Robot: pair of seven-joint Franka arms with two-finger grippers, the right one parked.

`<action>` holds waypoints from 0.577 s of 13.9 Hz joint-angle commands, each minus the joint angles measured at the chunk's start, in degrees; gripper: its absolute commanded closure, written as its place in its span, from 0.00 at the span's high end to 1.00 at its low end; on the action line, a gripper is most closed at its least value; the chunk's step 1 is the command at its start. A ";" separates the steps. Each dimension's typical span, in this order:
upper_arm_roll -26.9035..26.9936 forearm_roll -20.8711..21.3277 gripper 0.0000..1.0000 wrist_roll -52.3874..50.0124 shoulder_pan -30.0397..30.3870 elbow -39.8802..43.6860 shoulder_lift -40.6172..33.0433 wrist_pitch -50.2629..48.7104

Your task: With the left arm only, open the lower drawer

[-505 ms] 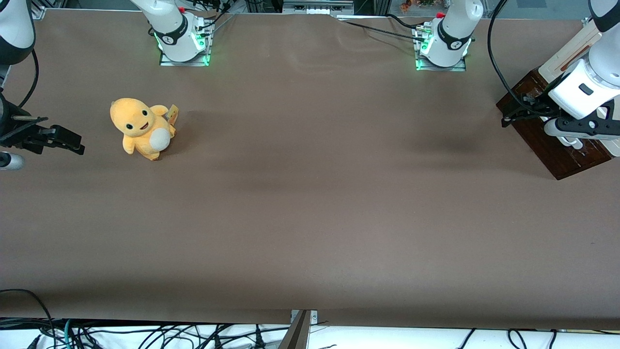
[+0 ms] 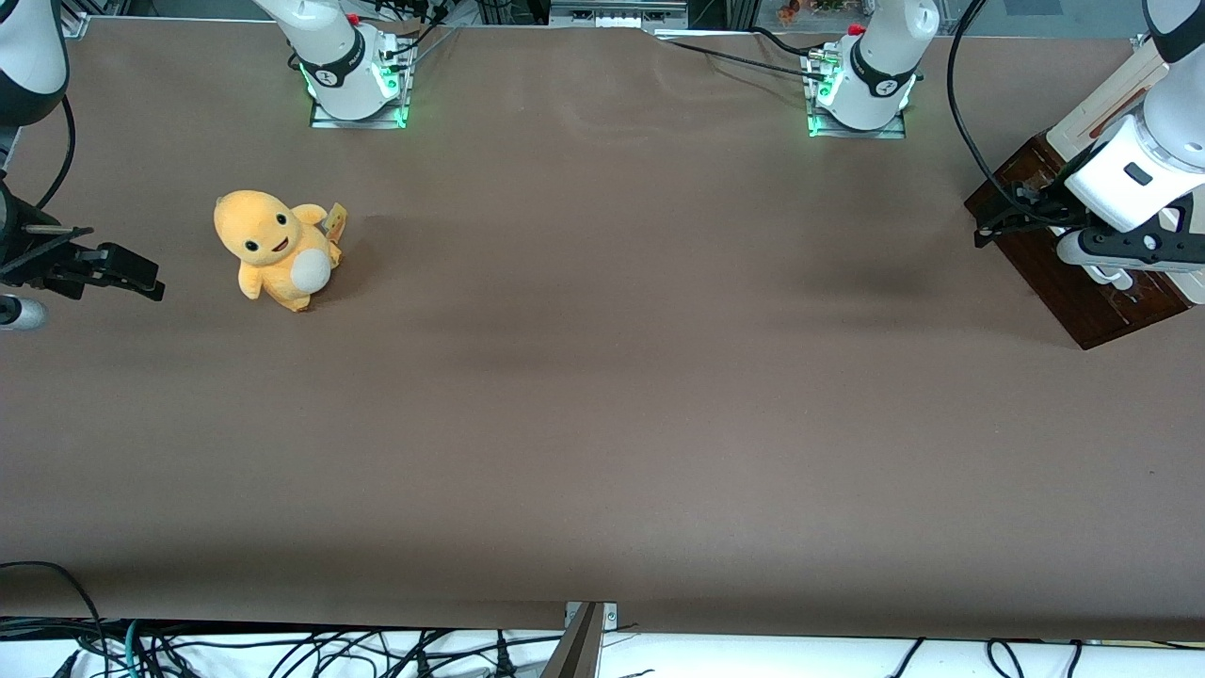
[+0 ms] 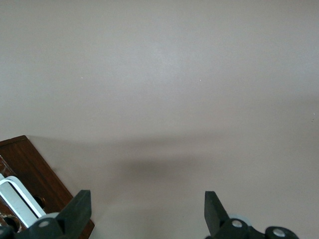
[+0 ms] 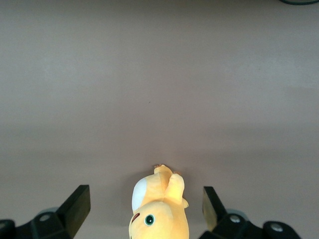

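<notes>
Hardly begun. Lower drawer (image 2: 1068,282) at the working arm's end of the tabletop (image 2: 602,424), apparently unopened. Claw (image 3: 147,211) spread wide and empty, still well away from the white handle (image 3: 17,199); grasp and pull remaining.

No text, brand or number can be read anywhere. The arm bases show marks too small to make out.

Yellow plush toy (image 4: 158,211) lying on brown tabletop (image 4: 159,89), white belly, dark eye showing
</notes>
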 commanded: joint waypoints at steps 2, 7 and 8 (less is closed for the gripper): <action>-0.29 -0.61 1.00 -0.20 0.50 1.44 1.06 -1.10; -0.29 -0.61 1.00 0.06 0.41 2.67 3.00 -1.19; -0.20 -0.61 1.00 -0.12 0.41 2.67 3.69 -1.19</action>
